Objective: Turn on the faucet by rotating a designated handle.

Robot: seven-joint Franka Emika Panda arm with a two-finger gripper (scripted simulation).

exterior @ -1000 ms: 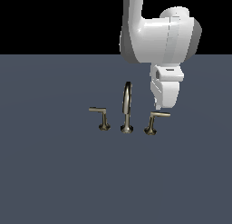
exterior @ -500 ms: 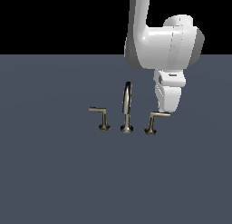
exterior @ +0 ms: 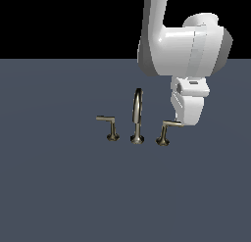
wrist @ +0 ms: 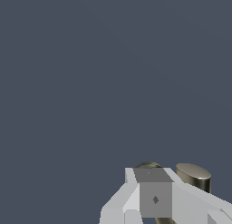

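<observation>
Since the handle [exterior: 166,131] is rigid, slick metal pivoting on its stem, pushing near the bar's free end is giving most leverage. It is standing mid-bench, beside the faucet [exterior: 138,116] spout. Gripper [exterior: 185,122] is hanging at the bar tip; spread or pressed together, cannot tell.

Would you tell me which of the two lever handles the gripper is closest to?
The handle on the exterior view's right, with the leaning stem; its bar ends at the gripper. The other lever stands beyond the spout.

Dull brass-grey metal faucet [exterior: 138,117]
</observation>
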